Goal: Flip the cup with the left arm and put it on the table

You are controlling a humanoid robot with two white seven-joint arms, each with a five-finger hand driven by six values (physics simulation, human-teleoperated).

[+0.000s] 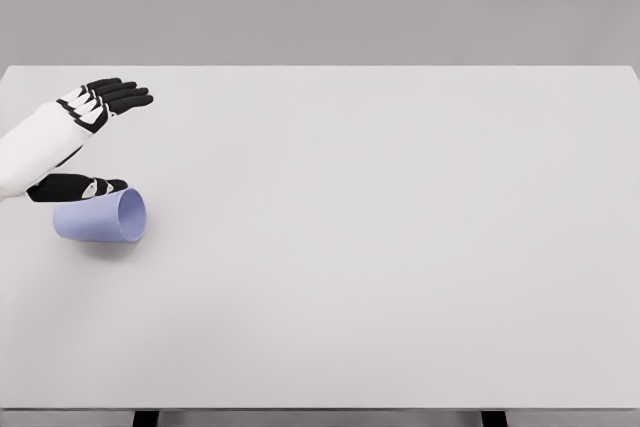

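The lavender cup (100, 218) lies on its side on the table (380, 247), open mouth facing right, just under the left robot hand (85, 142), whose fingers are spread apart.

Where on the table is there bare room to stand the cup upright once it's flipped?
Nearly all of the table is bare: everything right of the cup, out to the far and right edges, and the near strip in front of it. The only crowded patch is the left edge, where the left hand hangs open over the lying cup.

Cup (100, 218) pale lavender; left hand (85, 137) black (white-backed, white segments); table (400, 247) plain off-white.
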